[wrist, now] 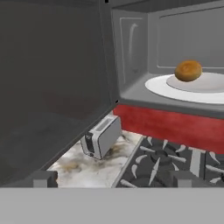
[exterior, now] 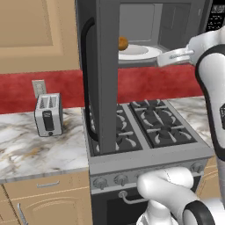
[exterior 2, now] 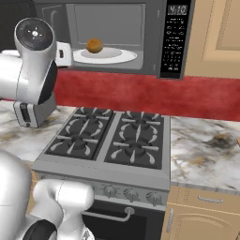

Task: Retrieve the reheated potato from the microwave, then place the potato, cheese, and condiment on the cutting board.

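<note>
Inside the open microwave (exterior 2: 154, 37), your potato (wrist: 188, 71) sits on the white plate (wrist: 175, 89), ahead of the claw (wrist: 111, 178) and up to its right; your claw hangs outside the doorway, fingers spread wide, holding and touching nothing

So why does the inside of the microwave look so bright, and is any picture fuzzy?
In the right base view the microwave cavity is pale grey and evenly lit, with the white plate brightest and a soft shadow under the potato. In the hand view the potato looks sharp, while the toaster and burners are a little soft. In the left base view the open door is dark and flat, without glare.
</note>
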Controlling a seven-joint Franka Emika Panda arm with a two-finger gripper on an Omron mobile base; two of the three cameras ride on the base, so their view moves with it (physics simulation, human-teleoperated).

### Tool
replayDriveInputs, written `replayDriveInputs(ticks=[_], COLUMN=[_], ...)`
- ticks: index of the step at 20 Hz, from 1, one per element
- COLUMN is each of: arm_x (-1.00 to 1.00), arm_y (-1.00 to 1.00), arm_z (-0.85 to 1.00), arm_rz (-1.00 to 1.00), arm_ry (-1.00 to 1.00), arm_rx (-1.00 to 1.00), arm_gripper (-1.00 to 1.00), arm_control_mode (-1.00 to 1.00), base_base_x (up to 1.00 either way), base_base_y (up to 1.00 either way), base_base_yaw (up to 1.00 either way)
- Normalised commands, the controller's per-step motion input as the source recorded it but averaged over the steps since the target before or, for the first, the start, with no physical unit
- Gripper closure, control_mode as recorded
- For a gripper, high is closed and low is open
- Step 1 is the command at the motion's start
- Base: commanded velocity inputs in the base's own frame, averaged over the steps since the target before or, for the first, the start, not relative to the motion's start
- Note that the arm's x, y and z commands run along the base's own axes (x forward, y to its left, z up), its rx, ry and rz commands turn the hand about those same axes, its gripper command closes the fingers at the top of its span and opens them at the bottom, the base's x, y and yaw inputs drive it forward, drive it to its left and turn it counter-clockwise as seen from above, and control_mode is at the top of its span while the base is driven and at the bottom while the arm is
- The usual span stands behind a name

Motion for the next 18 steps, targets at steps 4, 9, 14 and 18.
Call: replayDriveInputs(ticks=[4,9,14,18], arm_x=[0.63,0.82,0.79,0.64], arm_y=[0.0,-0.04,-0.16,-0.11], arm_z=[0.0,0.02,0.08,0.0], arm_rz=[-0.2,-0.16,-0.13,-0.08], arm_ry=[-0.02,0.02,0.13,0.17], arm_rx=[-0.02,0.0,0.0,0.0], arm_gripper=[-1.0,-1.0,-1.0,-1.0], arm_control_mode=[-1.0,-1.0,-1.0,-1.0], base_base_x=[0.0,0.0,0.0,0.0], base_base_y=[0.0,0.0,0.0,0.0], base_base_yaw=[0.0,0.0,0.0,0.0])
